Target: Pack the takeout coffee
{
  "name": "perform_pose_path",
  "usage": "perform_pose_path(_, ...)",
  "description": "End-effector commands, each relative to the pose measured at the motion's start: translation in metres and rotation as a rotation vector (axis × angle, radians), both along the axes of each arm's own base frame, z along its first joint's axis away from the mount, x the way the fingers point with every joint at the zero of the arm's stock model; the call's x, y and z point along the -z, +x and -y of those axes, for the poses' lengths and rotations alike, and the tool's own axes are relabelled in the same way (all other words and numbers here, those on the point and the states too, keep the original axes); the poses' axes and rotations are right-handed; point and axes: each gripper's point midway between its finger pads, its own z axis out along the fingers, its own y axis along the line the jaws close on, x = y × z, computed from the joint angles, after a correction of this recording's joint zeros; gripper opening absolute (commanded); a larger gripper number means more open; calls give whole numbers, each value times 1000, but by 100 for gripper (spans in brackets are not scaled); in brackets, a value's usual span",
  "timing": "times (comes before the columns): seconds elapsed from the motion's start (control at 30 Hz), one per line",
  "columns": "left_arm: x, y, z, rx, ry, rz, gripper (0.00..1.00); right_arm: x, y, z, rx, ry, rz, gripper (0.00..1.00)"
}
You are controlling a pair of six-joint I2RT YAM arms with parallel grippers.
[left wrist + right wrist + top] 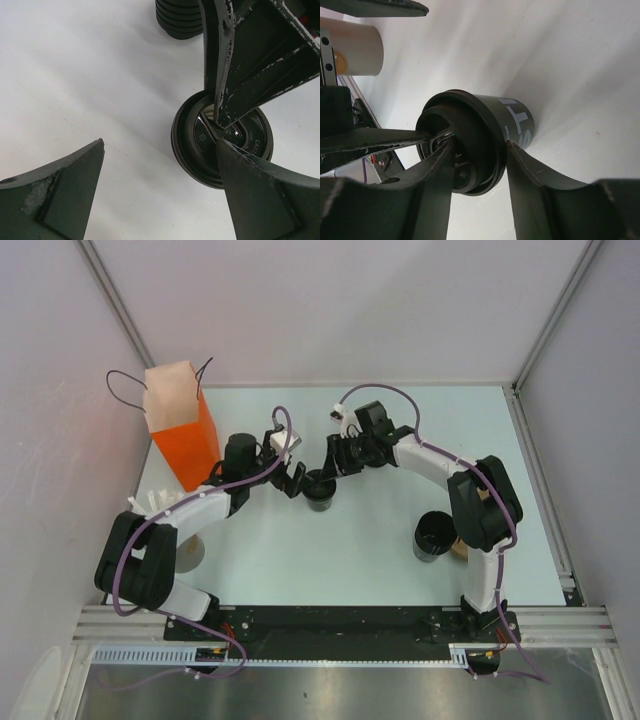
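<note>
Top external view: small black paper cup with ridged black lid (320,490) stands upright on the pale counter (380,570), right of the orange paper bag (182,430). Left hand (161,142) gapes, released, just beside the cup. Right hand (480,146) straddles the lid's rim; whether it is clenched, I cannot tell.

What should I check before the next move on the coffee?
1. Lid seated on coffee: ok.
2. Right gripper straddling the lid's rim: ok.
3. Right grip firm: cannot tell.
4. Left gripper open: ok. Clear of the lid: cannot tell, as one finger overlaps it in the left wrist view.
5. Bag upright: ok.
6. Path to bag free: not ok, since the left gripper sits between coffee and bag.
</note>
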Motion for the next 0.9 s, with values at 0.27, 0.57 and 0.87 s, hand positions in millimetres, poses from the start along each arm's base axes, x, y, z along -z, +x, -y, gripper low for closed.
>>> perform_pose_path(0.27,-15,8,7,8,-9,30,100,20,3,3,13,-43,-15,44)
perform_pose_path(0.57,-20,1,11,46,-52,-39,100,24,4,4,11,-54,-11,44)
perform_pose_path(0.87,-6,10,-12,-5,-172,-193,100,24,3,4,10,-63,-4,44)
